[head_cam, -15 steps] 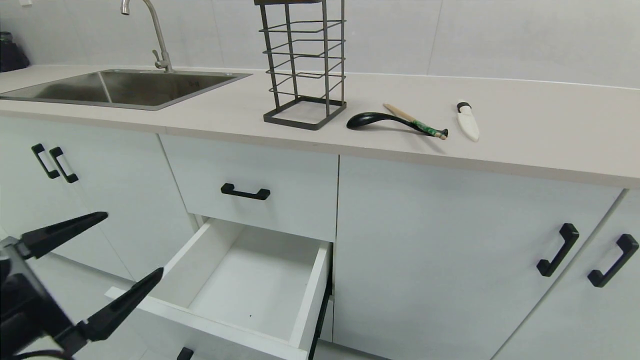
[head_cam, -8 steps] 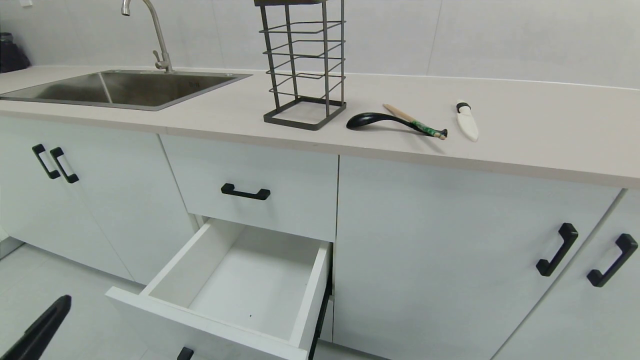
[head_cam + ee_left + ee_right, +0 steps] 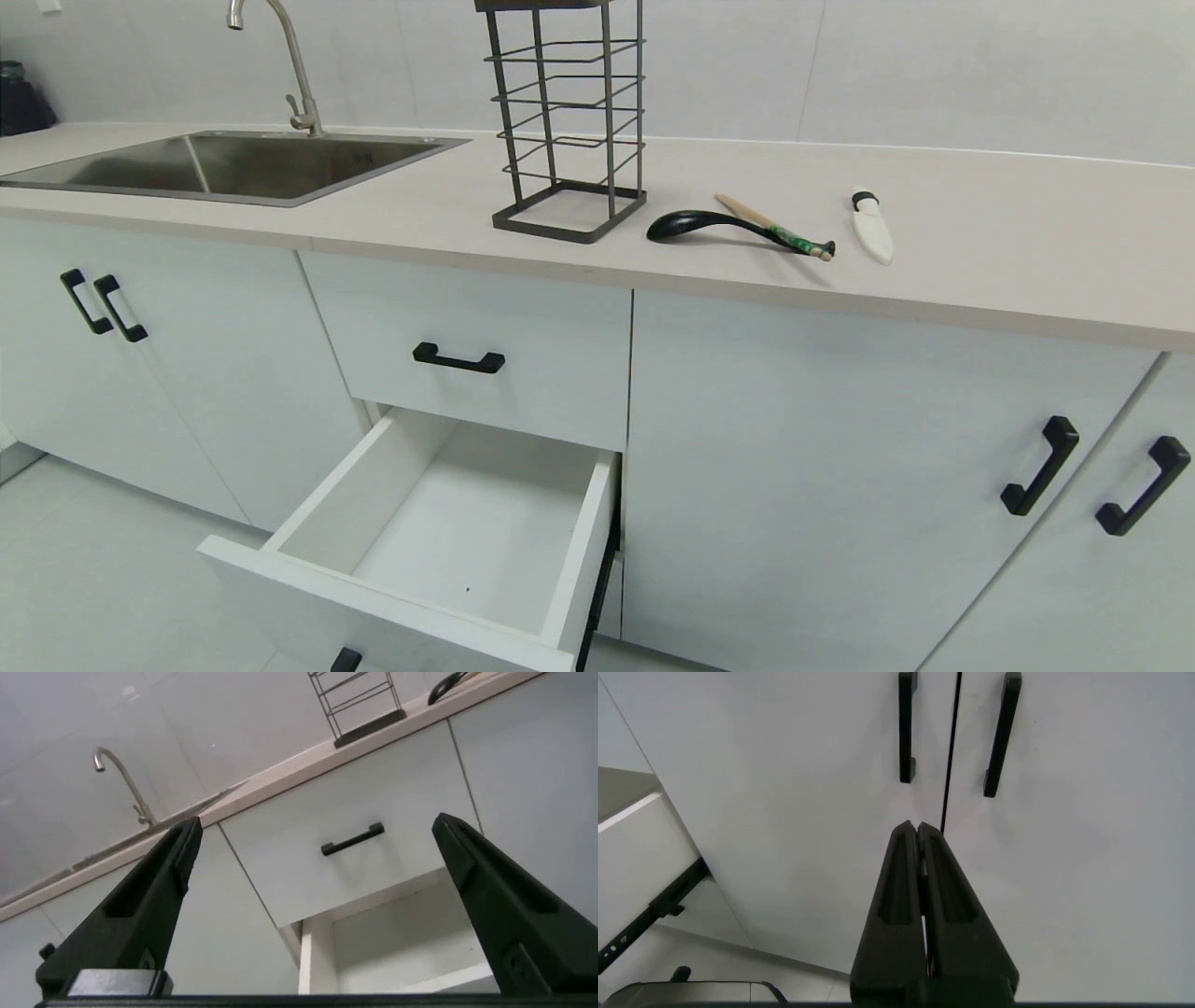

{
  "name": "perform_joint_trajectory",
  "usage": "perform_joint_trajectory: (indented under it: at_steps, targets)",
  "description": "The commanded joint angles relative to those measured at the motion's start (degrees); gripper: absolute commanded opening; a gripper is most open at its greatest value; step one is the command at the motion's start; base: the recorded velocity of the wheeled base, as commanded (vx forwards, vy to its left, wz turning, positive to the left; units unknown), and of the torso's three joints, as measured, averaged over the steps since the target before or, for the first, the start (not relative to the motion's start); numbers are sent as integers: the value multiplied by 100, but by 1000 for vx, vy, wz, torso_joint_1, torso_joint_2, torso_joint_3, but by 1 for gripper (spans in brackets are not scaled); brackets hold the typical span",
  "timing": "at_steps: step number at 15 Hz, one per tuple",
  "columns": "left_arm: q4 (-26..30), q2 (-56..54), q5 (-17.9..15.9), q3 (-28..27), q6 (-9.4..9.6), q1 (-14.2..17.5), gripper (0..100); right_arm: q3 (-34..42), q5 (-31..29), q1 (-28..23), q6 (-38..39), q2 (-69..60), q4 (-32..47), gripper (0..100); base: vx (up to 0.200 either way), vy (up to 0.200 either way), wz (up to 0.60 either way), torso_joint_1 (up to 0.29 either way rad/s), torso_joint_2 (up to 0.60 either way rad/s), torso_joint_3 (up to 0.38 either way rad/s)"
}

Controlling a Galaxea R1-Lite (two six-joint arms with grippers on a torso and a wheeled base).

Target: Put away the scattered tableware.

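Note:
On the countertop (image 3: 980, 233) lie a black ladle (image 3: 700, 226), a pair of wooden chopsticks with green ends (image 3: 773, 226) crossing its handle, and a small white knife with a black end (image 3: 872, 228). Below the counter, the lower drawer (image 3: 439, 551) stands pulled out with nothing inside. My left gripper (image 3: 318, 840) is open, low in front of the cabinets, facing the drawer (image 3: 392, 943) and the closed drawer's black handle (image 3: 352, 840). My right gripper (image 3: 922, 840) is shut with nothing in it, close to the cabinet doors with two black handles (image 3: 906, 728).
A black wire rack (image 3: 569, 121) stands on the counter left of the ladle. A steel sink (image 3: 224, 163) with a tap (image 3: 280, 56) is at the far left. Closed cabinet doors with black handles (image 3: 1036, 467) flank the open drawer.
My left gripper, open at the lower left of the head view a second ago, has moved out of that view. The tableware and drawer have not moved.

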Motion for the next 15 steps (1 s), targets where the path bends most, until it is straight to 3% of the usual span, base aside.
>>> perform_joint_trajectory:
  at_steps: [1,2,5,6,11,14,15]
  targets:
    - [78,-585,14,64,-16,-136,100,1,4,1,0,8,2,0,0,0,0,0,0,0]
    - [158,-594,75,64,-95,-127,100,1,4,1,0,8,2,0,0,0,0,0,0,0]
    - [2047,-928,1130,64,-1150,40,100,1,4,1,0,8,2,0,0,0,0,0,0,0]
    - [2179,-928,1218,64,-1361,40,100,1,4,1,0,8,2,0,0,0,0,0,0,0]
    - [3357,-928,1737,73,-1413,40,100,1,4,1,0,8,2,0,0,0,0,0,0,0]
    - [3374,-928,1965,73,-1695,40,100,1,4,1,0,8,2,0,0,0,0,0,0,0]
    - [3374,-928,2009,73,-1712,40,100,1,4,1,0,8,2,0,0,0,0,0,0,0]
